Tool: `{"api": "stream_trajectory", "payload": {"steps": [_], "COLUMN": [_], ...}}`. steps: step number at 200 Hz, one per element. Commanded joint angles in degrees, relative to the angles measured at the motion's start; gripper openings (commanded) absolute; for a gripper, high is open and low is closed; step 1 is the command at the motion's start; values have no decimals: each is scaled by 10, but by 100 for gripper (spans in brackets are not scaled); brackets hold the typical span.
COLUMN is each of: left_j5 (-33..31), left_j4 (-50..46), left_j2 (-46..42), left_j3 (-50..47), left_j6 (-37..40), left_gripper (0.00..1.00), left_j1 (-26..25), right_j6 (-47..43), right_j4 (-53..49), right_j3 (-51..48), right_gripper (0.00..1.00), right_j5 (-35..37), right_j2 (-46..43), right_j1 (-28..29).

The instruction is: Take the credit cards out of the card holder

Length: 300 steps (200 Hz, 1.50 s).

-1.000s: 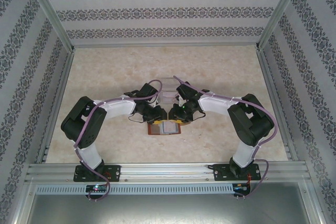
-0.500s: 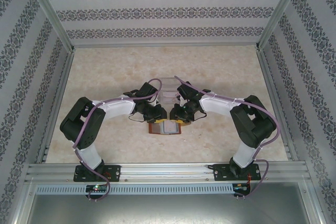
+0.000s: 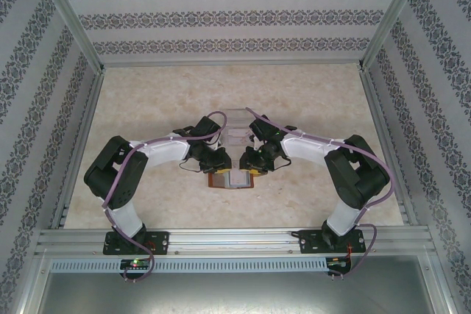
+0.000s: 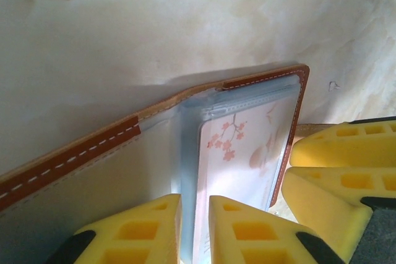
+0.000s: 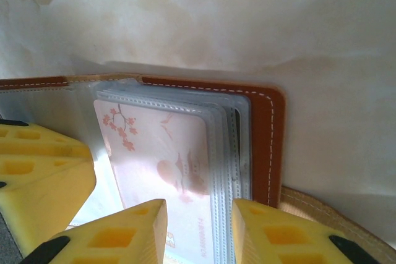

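Top external: both arms reach inward and meet over the card holder [image 3: 234, 179], which lies open on the table [image 3: 309, 101] just in front of a clear plastic box [image 3: 235, 126].
Grippers from above: left gripper [image 3: 223, 165] and right gripper [image 3: 249, 165] are at the holder's far edge, close together.
Left wrist: the holder's brown leather cover [image 4: 68, 159] has white stitching. Its grey-blue pocket sleeves [image 4: 185, 146] are fanned up from it.
Top card: a pale credit card [image 4: 238, 153] with a pink blossom branch sits in the front sleeve.
Left jaws: the left gripper [image 4: 195, 199] has its yellow fingers drawn close, with the sleeve edge and card edge in the narrow gap. I cannot tell whether the pads press on them.
Also in the left wrist view: the right gripper [image 4: 297, 168] is at the holder's right edge.
Right wrist: shows the stacked sleeve edges [image 5: 238, 146] layered against the cover's rounded corner, and a bird printed on the card [image 5: 161, 153].
Right jaws: the right gripper [image 5: 199, 205] straddles the card and sleeve edges with a wider gap. I cannot tell whether it grips them.
Left gripper from the right wrist: yellow fingers [image 5: 43, 177] beside the card's left edge.
Writing: a thin line of print runs along the card near the right gripper. It is too small to read.
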Motion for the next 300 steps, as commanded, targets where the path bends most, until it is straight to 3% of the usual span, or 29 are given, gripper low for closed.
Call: {"api": "stream_trajectory", "payload": {"steps": [1,123,166,199,300], "left_j5": [11,1,0,0,-2], "left_j4": [-2,-22,-25,-26,-35], "left_j2": [13,29,29,30,31], "left_j3": [7,11,14,13,16], "left_j6": [6,15,15,14,17], "left_gripper": [21,21,21,21,21], "left_j1": [1,-3,-3,-4,-5], "right_j6": [-3,-3,-1,8,6], "right_j4": [-13,-4,-22,10,24], "right_j3": [-6,0,-5,-12,-16], "right_gripper": [35,34,30,28,27], "right_j5": [10,0,34,4,-5], "right_j2": [-12,10,-26,-40,28], "right_j1": [0,1,0,1,6]}}
